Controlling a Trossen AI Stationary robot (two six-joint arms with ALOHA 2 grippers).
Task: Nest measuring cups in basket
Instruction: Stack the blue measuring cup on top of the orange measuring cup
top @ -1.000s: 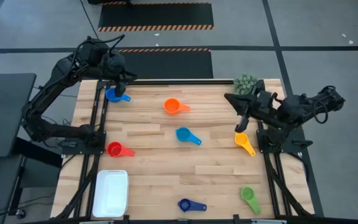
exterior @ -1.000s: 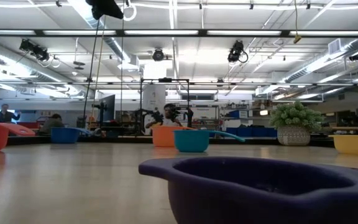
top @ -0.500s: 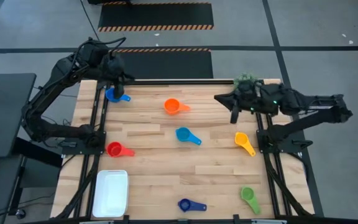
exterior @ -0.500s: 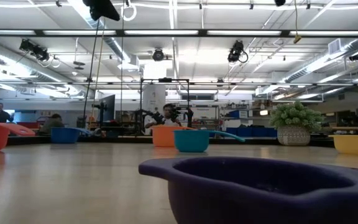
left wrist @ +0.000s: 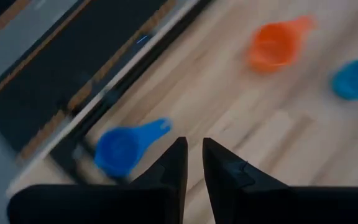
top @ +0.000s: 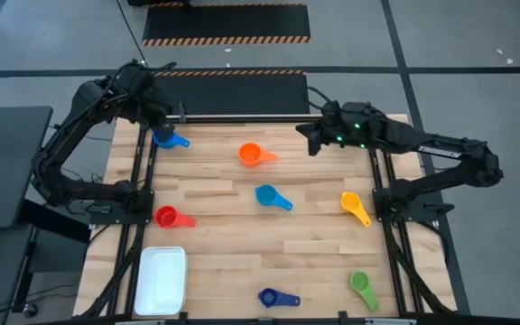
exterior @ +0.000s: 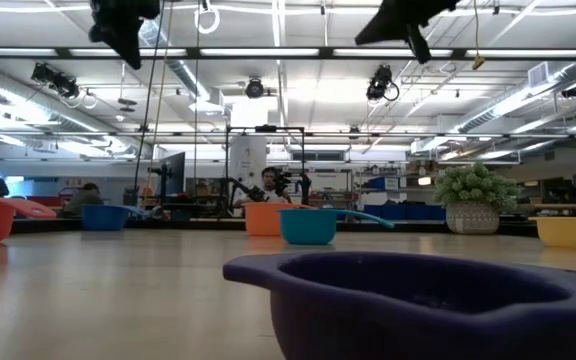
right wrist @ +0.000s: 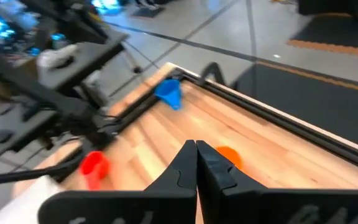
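While airborne, right gripper [right wrist: 196, 163] closed, holding nothing.

Bright, even light falls from long ceiling strips [exterior: 268, 52], leaving only faint shadows on the counter [top: 242, 235]. Both wrist views smear with motion blur; the near navy cup [exterior: 418, 300] looms soft and unfocused.

The right gripper [top: 312, 144] is swinging away from the yellow cup [top: 354, 207] at the table's 3 o'clock edge, travelling up toward 1 o'clock near the orange cup [top: 252, 154], its fingers pressed together and empty. The left gripper [top: 162, 125] is descending above the blue cup [top: 165, 139] at 11 o'clock, its narrow gap holding nothing. Both arms are now showing at the top of the low view.
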